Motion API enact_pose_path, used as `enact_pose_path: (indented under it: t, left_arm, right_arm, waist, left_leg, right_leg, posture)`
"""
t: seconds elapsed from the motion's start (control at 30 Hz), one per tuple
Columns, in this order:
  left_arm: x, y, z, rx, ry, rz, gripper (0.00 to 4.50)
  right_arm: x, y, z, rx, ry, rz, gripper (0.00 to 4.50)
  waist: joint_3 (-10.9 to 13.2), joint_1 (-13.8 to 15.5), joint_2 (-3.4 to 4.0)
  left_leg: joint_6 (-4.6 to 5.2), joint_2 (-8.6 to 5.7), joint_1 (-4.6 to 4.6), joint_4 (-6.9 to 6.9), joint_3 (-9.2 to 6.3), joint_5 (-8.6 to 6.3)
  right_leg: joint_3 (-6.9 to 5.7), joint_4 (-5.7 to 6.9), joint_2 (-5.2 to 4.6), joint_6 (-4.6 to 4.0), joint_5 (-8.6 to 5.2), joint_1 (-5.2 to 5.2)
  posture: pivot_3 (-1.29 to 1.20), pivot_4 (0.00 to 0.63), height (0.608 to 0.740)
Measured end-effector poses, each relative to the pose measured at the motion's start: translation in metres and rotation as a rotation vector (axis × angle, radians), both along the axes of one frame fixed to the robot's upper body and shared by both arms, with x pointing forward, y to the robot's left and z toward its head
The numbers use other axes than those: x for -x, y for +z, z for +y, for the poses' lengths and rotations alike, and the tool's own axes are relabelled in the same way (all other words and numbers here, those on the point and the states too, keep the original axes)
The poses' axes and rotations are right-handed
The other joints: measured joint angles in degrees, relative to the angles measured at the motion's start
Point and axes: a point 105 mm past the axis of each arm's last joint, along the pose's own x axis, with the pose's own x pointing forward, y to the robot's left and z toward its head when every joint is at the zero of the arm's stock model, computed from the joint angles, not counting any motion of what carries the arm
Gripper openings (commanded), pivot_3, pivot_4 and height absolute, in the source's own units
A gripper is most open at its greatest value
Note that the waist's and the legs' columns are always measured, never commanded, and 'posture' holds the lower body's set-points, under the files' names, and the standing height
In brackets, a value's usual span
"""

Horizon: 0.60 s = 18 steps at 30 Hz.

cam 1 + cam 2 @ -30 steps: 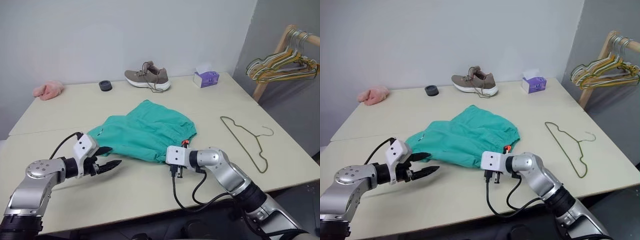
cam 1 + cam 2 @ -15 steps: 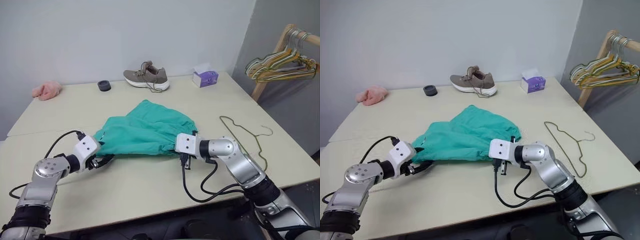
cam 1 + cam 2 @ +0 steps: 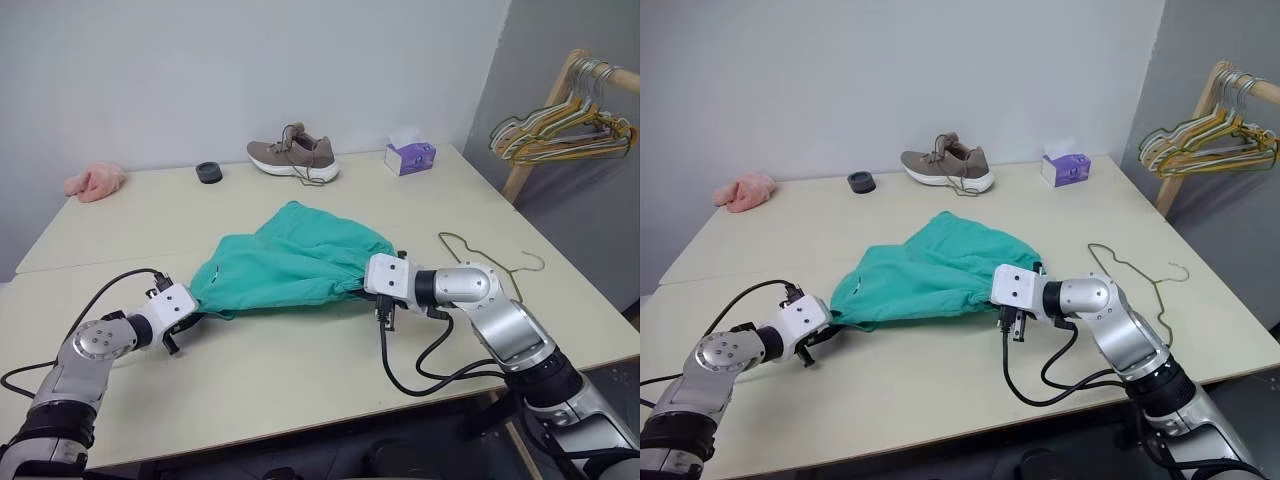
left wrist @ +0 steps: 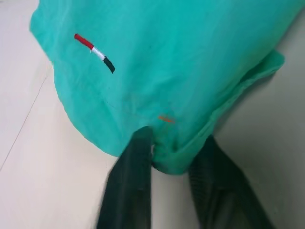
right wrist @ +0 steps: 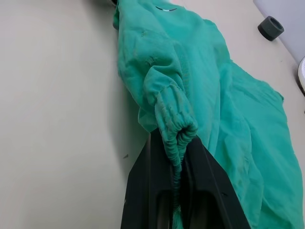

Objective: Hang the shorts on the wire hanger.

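Now both claws pinched the teal-green cloth shorts (image 3: 290,265) near the table's front edge: left gripper (image 3: 186,318) one corner, right gripper (image 3: 372,284) the waistband. Lifting evenly toward the thin olive wire hanger (image 3: 492,283) by the right edge seemed best.

Even, soft overhead light is cast on the desk (image 3: 300,370); faint shadows are thrown under the shorts (image 3: 290,262); the left wrist view is blurred near its fingers (image 4: 128,191).
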Motion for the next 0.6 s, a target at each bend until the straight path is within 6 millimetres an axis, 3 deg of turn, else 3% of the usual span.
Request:
enact_pose_path:
  t: [0.17,0.3,0.43,0.53,0.6]
  left_arm:
    - [0.004,0.003,-0.007,0.041,-0.046,0.052,0.03]
    - [0.019,0.008,-0.021,0.125,-0.129,0.169,0.03]
    - [0.039,0.024,-0.033,0.134,-0.25,0.284,0.03]
    - [0.057,0.032,-0.045,0.125,-0.344,0.362,0.03]
    - [0.066,0.034,-0.049,0.129,-0.371,0.403,0.03]
  right_arm:
    - [0.006,-0.002,-0.012,0.054,0.045,0.024,0.0]
    - [0.001,-0.011,-0.04,0.172,0.08,0.031,0.0]
    - [-0.018,-0.011,-0.062,0.307,0.124,-0.05,0.0]
    - [-0.044,-0.012,-0.068,0.393,0.138,-0.181,0.0]
    - [-0.059,-0.008,-0.06,0.388,0.141,-0.264,0.0]
  waist:
    - [0.01,0.05,0.01]
    - [0.05,0.1,0.01]
    - [0.13,-0.33,0.1]
    - [0.24,-0.81,0.29]
    - [0.28,-1.19,0.3]
  left_leg:
    - [0.0,-0.01,-0.04,0.0,0.02,0.0]
    - [0.05,-0.01,-0.07,0.0,0.07,-0.03]
    - [0.06,0.03,0.0,-0.06,0.14,-0.04]
    - [0.07,0.02,0.02,-0.06,0.2,-0.03]
    - [0.08,0.04,0.02,-0.06,0.22,-0.02]
  right_leg:
    - [0.0,-0.03,-0.02,0.0,0.0,-0.01]
    - [0.01,-0.05,-0.03,0.01,-0.01,-0.02]
    - [0.04,-0.02,0.0,0.01,-0.01,-0.01]
    - [0.09,-0.01,0.0,0.0,-0.01,-0.01]
    - [0.11,0.03,0.02,0.0,-0.01,-0.03]
  posture:
    - [-0.24,0.0,0.74]
    - [-0.22,0.0,0.74]
    - [-0.2,0.0,0.74]
    - [-0.19,0.0,0.74]
    - [-0.19,0.0,0.74]
